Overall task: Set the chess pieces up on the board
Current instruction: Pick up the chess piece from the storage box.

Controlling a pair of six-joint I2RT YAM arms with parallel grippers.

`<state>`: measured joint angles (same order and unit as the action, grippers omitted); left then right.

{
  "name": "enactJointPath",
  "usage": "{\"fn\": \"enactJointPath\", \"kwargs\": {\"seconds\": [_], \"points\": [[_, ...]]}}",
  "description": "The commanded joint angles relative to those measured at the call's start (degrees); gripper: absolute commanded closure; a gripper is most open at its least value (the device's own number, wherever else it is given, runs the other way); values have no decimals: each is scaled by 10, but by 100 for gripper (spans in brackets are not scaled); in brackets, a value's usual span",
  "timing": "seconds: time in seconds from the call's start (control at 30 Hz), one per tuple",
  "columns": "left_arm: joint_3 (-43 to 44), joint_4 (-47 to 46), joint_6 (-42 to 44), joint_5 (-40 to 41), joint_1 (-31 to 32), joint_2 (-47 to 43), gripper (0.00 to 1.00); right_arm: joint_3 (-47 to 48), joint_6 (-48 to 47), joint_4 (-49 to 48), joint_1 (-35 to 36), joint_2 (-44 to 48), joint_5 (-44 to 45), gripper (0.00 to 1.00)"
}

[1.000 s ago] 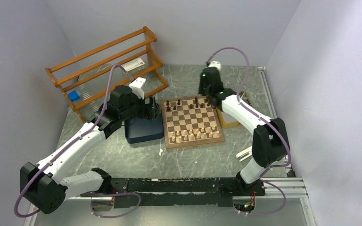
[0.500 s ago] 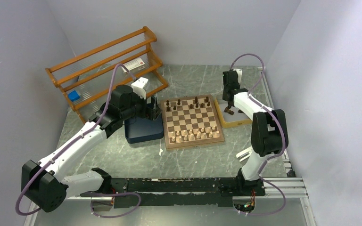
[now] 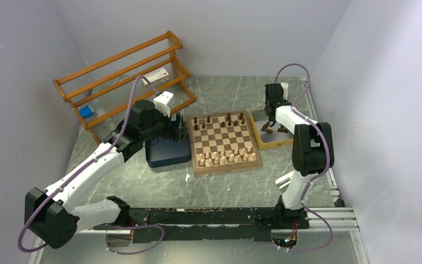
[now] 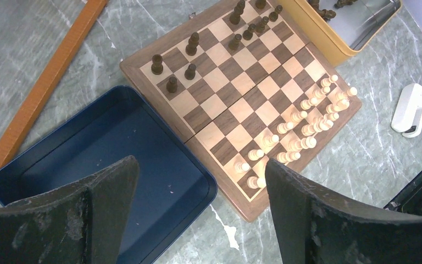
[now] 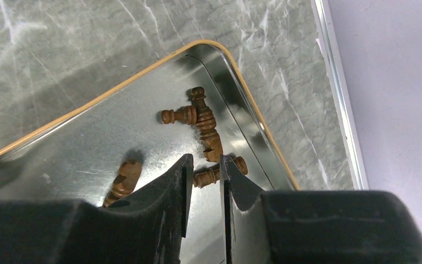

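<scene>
The board (image 3: 228, 167) lies mid-table, also in the left wrist view (image 4: 242, 99). Several dark chess pieces (image 3: 228, 117) stand on its far rows (image 4: 191, 43). More dark pieces (image 5: 206, 124) lie on their sides in a yellow-rimmed metal tin (image 5: 236, 77) (image 3: 275, 144) right of the board. My right gripper (image 3: 270, 122) hangs low in that tin, its jaws (image 5: 205, 159) a narrow gap apart, right over one lying piece (image 5: 214, 175) with nothing gripped between them. My left gripper (image 3: 178, 130) is wide open (image 4: 200, 165) over the board's left edge.
A dark blue tray (image 3: 167, 154) sits against the board's left side (image 4: 115, 143). Pale cream pieces (image 3: 225, 157) fill the board's near rows (image 4: 307, 118). A wooden rack (image 3: 121, 71) stands at the back left. A white object (image 3: 284, 180) lies near the right arm's base.
My right arm has swung from the board's far right corner out over the yellow tin and dropped into it, its jaws narrowing. The left arm has hardly moved.
</scene>
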<state>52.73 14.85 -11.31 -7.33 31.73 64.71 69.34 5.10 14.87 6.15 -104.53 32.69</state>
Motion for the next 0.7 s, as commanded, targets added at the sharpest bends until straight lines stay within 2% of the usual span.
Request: {"fn": "enactJointPath", "kwargs": {"seconds": [0.0,0.47,0.67], "points": [[-3,-8,9,-11,5,-13,10,8,-14,-11,-12,-24,13,72],[-8,-15,8,-12,5,-14,10,35,-27,-4,-28,-87,5,72],[0,-6,12,-30,5,1,11,36,-27,-7,-33,-95,-27,71]]}}
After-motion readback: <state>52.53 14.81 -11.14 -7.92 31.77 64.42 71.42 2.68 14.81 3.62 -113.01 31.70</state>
